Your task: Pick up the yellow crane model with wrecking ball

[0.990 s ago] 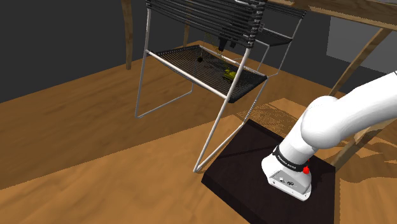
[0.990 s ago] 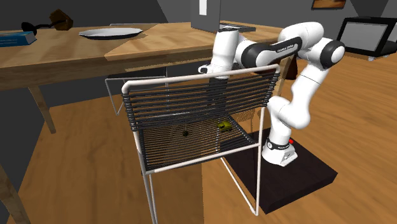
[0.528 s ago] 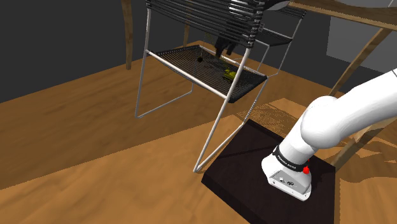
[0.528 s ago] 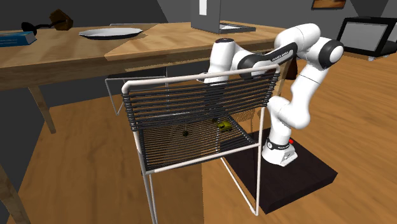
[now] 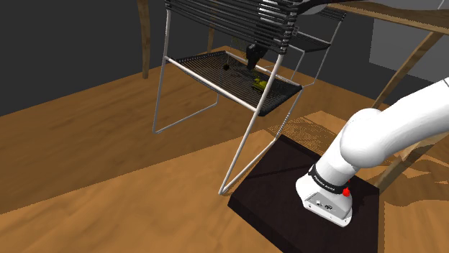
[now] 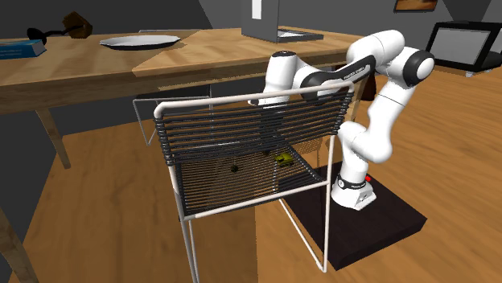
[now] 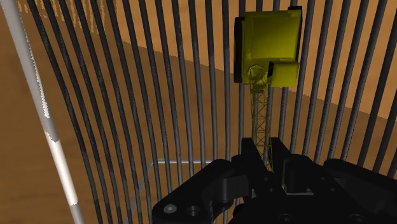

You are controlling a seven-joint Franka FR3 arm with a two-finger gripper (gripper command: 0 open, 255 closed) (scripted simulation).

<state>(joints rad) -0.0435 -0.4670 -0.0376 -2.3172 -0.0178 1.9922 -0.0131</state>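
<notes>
1. Chair. The wire chair stood in the upper centre of the shoulder view. In the second exterior view it stood at centre frame, in front of the table. Its seat carried the crane.

2. Arm. The arm rose from the stand at the shoulder view's lower right. It reached up and right, out of the frame.

3. Gripper. The gripper hung just above the seat, up and left of the crane in the shoulder view. In the second exterior view the gripper appeared as a dark shape behind the cords of the chair back. Whether it was apart or clamped could not be determined.

4. Crane. The yellow crane rested on the seat, toward the seat's right end in the shoulder view and right of centre in the second exterior view. In the wrist view the cab lay ahead of the gripper. The lattice boom ran back from the cab into the gripper's black body.

5. Ball. The black ball lay on the seat, left of the cab and apart from it.

Status, as judged:
- Approach: complete or nearly so, with the gripper lined up on the boom.
- Grasp: unconfirmed.
- Lift: not yet done, as the crane sat on the seat.
</notes>
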